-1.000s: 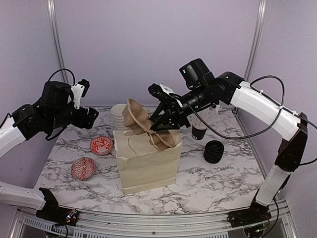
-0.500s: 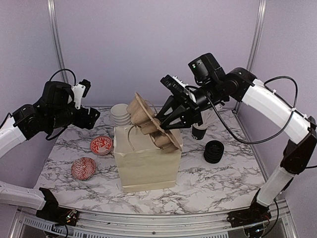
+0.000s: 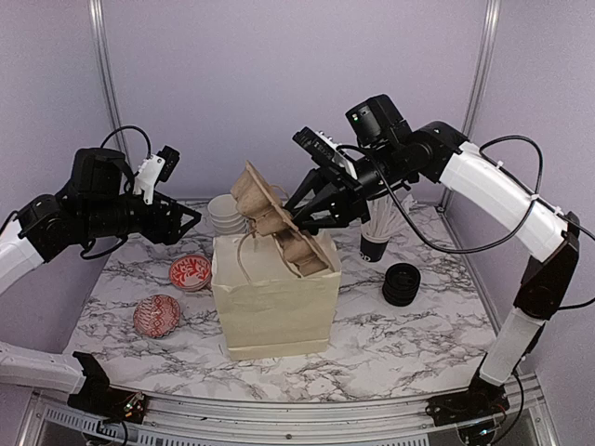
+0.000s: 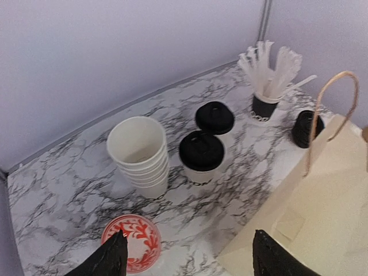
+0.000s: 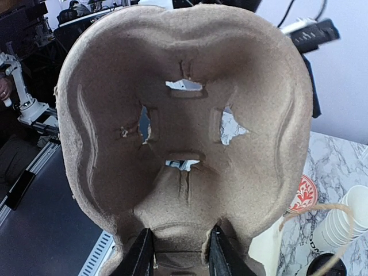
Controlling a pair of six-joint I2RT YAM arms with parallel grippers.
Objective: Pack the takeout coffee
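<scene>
- Our left claw (image 3: 178,223) hangs over the left side of the bench (image 3: 390,344), its fingers spread and holding nothing. It has come a little nearer to the bag than a second ago.
- The two lidded coffee cups (image 4: 201,154) stand on the bench just beside the stacked cups (image 4: 140,152), behind the paper bag (image 3: 274,302), and are not yet packed.
- The pulp carrier (image 3: 270,218) is now tipped more steeply than before, with its lower end at the bag mouth.
- Our right claw (image 5: 178,257) pinches the middle of the carrier. We judge that the carrier goes in first, so the coffee must wait.
</scene>
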